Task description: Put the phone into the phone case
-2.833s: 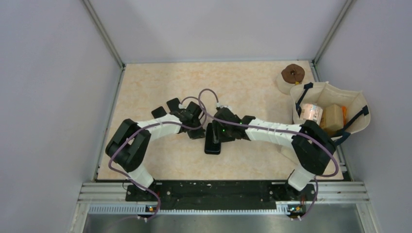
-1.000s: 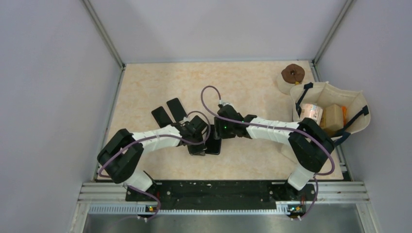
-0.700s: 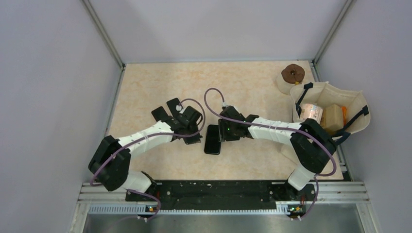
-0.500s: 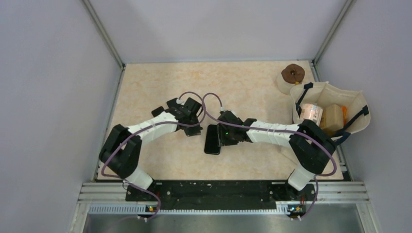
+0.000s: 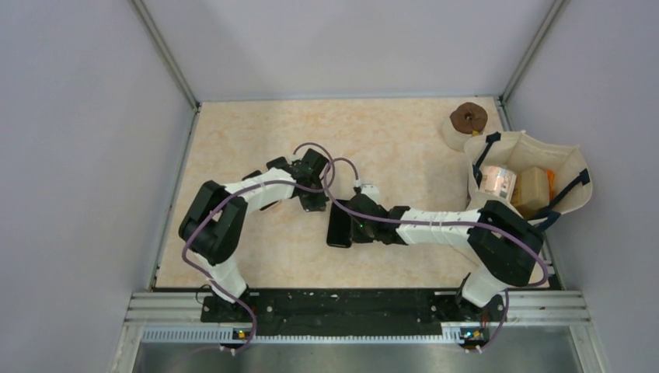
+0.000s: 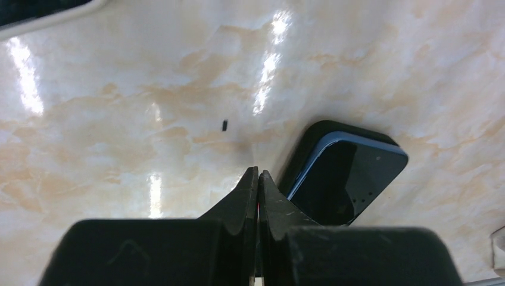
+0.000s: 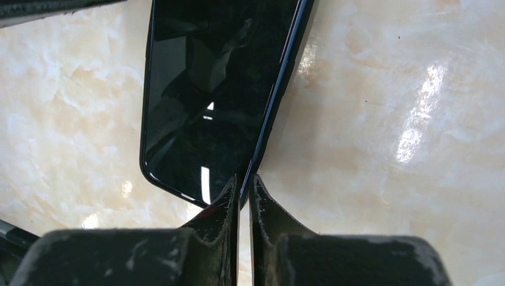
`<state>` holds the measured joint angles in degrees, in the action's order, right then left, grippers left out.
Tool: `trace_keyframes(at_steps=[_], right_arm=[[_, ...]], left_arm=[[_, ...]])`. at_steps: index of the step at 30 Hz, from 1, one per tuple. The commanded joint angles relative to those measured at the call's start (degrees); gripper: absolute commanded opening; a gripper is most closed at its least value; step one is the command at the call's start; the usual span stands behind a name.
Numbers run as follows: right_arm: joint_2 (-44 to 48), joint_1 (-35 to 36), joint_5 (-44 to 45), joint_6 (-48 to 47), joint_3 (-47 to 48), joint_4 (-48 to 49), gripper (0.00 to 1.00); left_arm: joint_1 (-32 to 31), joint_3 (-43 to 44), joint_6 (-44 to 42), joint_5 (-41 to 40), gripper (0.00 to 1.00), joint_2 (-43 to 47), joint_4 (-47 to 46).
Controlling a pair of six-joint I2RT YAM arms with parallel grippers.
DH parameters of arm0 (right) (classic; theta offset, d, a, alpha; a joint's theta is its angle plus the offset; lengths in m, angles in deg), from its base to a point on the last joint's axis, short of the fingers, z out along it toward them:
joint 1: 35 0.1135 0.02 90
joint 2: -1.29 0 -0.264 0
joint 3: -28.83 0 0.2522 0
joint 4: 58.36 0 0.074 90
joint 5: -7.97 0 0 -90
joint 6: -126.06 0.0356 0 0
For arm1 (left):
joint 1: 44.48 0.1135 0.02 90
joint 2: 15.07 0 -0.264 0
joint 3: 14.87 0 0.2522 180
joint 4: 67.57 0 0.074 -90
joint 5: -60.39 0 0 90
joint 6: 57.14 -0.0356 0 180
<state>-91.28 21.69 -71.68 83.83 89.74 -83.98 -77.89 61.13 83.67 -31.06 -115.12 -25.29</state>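
A black phone (image 5: 336, 231) lies flat in a black case near the table's middle. In the left wrist view its blue-edged corner (image 6: 348, 179) sits inside the dark case rim (image 6: 309, 140). In the right wrist view the glossy screen (image 7: 214, 89) fills the upper left, with the case rim (image 7: 296, 53) along its right side. My left gripper (image 5: 312, 205) (image 6: 257, 173) is shut and empty, just left of the phone's far corner. My right gripper (image 5: 347, 227) (image 7: 244, 180) is shut, its tips over the phone's right edge near one end.
Two other flat black items (image 5: 264, 172) lie behind my left arm; one's pale-rimmed edge shows in the left wrist view (image 6: 41, 12). A cream bag (image 5: 571, 167) holding several things stands at the right, with a brown-topped roll (image 5: 468, 119) behind it.
My left arm swung out to the left and came back to the phone's far end. My right gripper slid nearer along the phone. The phone has barely moved.
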Motion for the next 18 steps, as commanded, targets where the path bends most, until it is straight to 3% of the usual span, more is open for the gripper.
trace_keyframes(at_steps=[1,5,10,18], right_arm=[[-6.1,4.0,-3.3,4.6,-7.2,-3.6,0.04],[0.8,0.9,-1.0,1.7,-3.1,-6.8,0.15],[7.4,-8.3,-1.1,-4.8,3.8,-8.6,0.29],[8.9,-20.6,-2.6,-11.3,9.3,-10.8,0.32]], left_arm=[[0.4,4.5,-1.7,0.3,0.06,-2.4,0.0],[0.5,7.4,-2.6,0.7,0.07,-5.0,1.4],[0.4,11.4,-3.1,3.3,0.07,-9.2,3.0],[-2.1,17.3,-4.8,7.9,0.06,-14.5,4.1]])
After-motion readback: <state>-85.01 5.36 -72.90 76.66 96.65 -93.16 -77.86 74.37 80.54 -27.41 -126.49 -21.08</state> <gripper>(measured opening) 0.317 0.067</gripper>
